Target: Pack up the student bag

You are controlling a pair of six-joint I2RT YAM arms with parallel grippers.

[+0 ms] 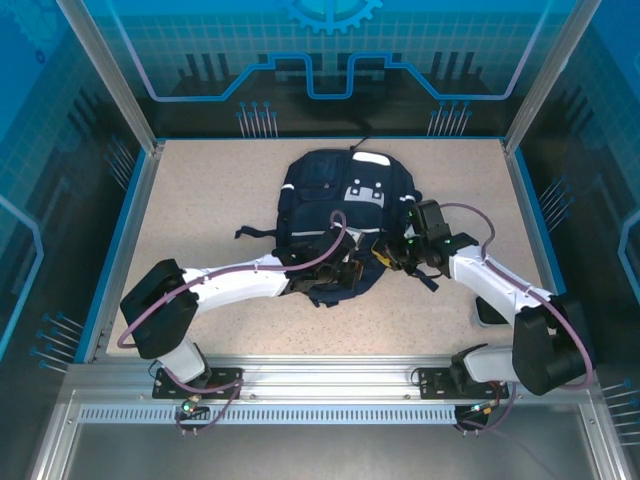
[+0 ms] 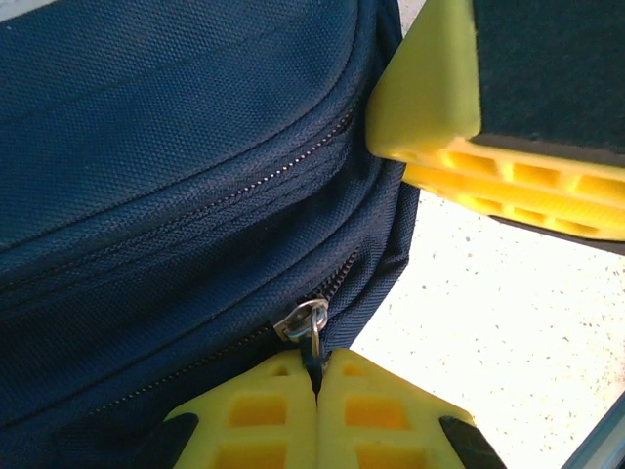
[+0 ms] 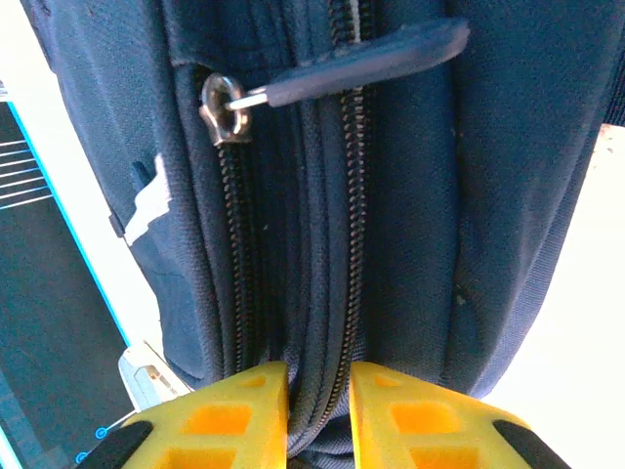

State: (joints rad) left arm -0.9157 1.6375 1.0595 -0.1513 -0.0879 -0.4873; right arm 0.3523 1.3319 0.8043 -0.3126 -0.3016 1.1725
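The student bag point(image 1: 340, 200) lies flat mid-table point(image 1: 200, 210), centre of frame. Soft, floppy fabric, so I hold hardware and seams. My left gripper point(image 2: 314, 376) pinches the zipper pull point(image 2: 312, 332); my right gripper point(image 3: 319, 391) clamps the zipped seam point(image 3: 327, 293).

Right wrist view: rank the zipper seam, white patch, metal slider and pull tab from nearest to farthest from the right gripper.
From the right gripper:
1. Zipper seam of the student bag, between the fingers.
2. White patch, left side, midway up.
3. Metal slider, upper left.
4. Pull tab, top, reaching right from the slider.
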